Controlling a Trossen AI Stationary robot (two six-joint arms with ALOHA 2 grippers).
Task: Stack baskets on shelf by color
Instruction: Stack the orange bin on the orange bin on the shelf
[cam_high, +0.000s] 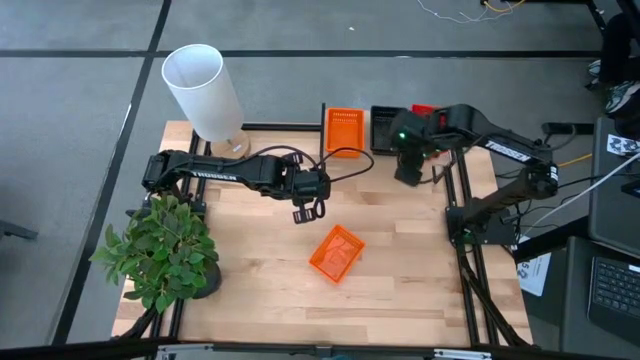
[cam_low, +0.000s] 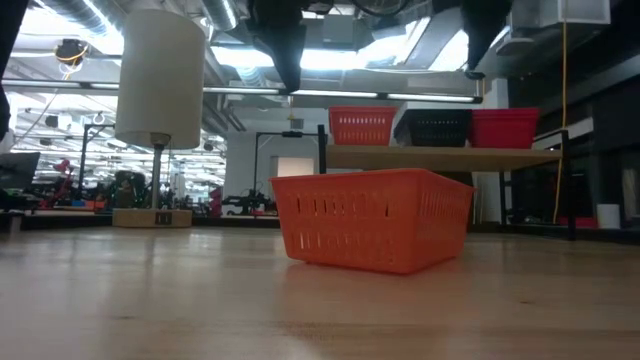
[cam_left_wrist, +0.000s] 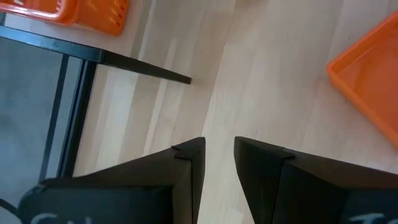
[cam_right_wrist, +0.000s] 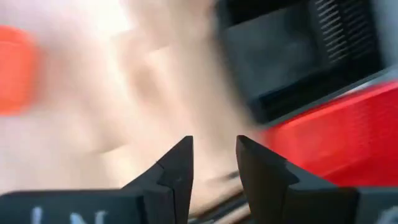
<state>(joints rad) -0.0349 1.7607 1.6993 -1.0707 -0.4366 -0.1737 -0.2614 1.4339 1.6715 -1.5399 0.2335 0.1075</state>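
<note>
Clearly the loose orange basket (cam_high: 336, 252) is the piece left to handle. It lies askew on the bench (cam_high: 400, 300), well in front of the shelf (cam_low: 440, 157) and open side up. On the shelf sit an orange basket (cam_high: 343, 130), a black basket (cam_low: 436, 127) and a red basket (cam_low: 505, 127), side by side; how many are nested in each I cannot tell.

The left claw (cam_high: 309, 209) hangs above the bench between the shelf and the loose basket, just beside that basket's far corner, its fingers (cam_left_wrist: 189, 171) a small gap apart and holding nothing. The right claw (cam_high: 408, 170) hovers at the front edge of the shelf, near the black and red baskets, its fingers (cam_right_wrist: 177, 168) likewise apart and empty.

By its look the loose basket is thin moulded plastic with slotted walls: probably very light, a little springy, and smooth enough to skate on the wood if nudged. I judge the best hold is a pinch over one wall at the rim, one finger inside and one outside, near the middle of a side so it hangs level.
</note>
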